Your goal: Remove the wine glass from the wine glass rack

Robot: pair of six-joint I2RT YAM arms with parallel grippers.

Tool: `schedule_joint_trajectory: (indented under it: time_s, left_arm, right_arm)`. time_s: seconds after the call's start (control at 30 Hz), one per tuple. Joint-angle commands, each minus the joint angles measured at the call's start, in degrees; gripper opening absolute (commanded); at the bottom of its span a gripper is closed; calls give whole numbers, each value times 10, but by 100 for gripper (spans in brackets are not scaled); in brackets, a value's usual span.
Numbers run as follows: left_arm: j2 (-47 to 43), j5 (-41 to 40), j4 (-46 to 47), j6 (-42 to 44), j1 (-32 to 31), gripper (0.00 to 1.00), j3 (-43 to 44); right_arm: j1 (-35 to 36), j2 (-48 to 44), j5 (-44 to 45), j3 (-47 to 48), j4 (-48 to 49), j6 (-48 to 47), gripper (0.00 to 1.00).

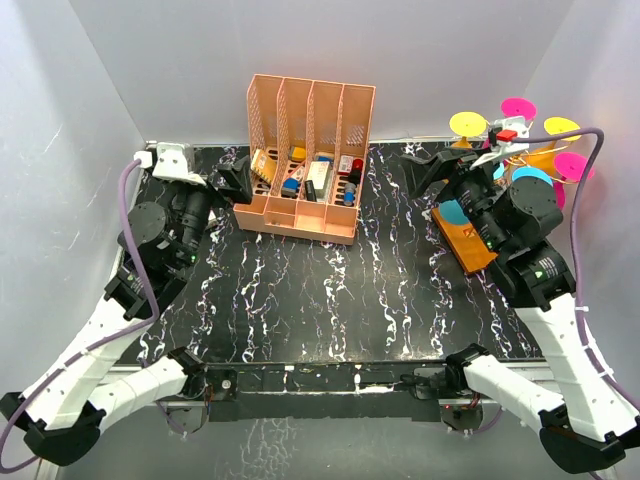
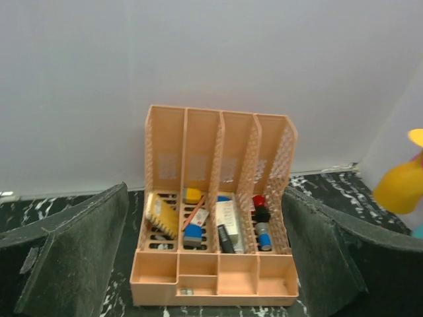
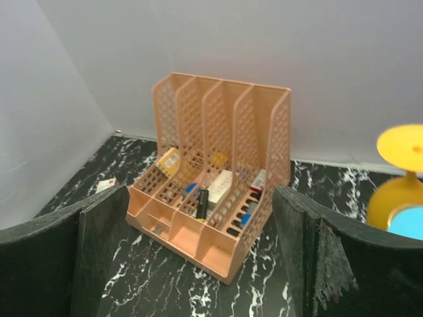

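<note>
The wine glass rack stands at the far right of the table on its orange-brown wooden base [image 1: 468, 250]. Several upside-down plastic wine glasses hang from its arms, among them a yellow one [image 1: 467, 124], a magenta one [image 1: 518, 107] and a blue one [image 1: 532, 177]. My right gripper [image 1: 432, 168] is open and empty just left of the rack, level with the glasses. In the right wrist view [image 3: 198, 257] a yellow glass [image 3: 400, 178] shows at the right edge. My left gripper [image 1: 236, 180] is open and empty at the far left. The left wrist view [image 2: 205, 244] shows a yellow glass [image 2: 403, 185] far right.
A peach-pink slotted organizer [image 1: 305, 160] with small items in it stands at the back centre, between the grippers; it also shows in the left wrist view [image 2: 215, 218] and the right wrist view [image 3: 211, 185]. White walls close in the table on three sides.
</note>
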Motion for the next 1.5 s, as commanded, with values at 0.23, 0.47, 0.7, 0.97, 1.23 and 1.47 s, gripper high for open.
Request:
schedule_joint_trajectory:
  time_s: [0.23, 0.47, 0.7, 0.97, 1.23, 1.47]
  left_arm:
    - [-38, 54, 77, -76, 156, 97, -121]
    - [-71, 67, 115, -98, 200, 97, -191]
    - [-81, 83, 145, -132, 220, 97, -226]
    - [-79, 99, 167, -156, 228, 97, -236]
    - [-75, 101, 180, -163, 225, 97, -239]
    - [-65, 101, 183, -167, 221, 97, -240]
  right_arm:
    - [-76, -2, 112, -1, -113, 27, 99]
    - [-114, 5, 160, 18, -155, 7, 99]
    - [-134, 42, 206, 57, -174, -13, 99]
    - [-142, 95, 290, 118, -206, 30, 98]
    - [-144, 107, 352, 134, -218, 132, 97]
    - [-145, 99, 336, 136, -249, 256, 94]
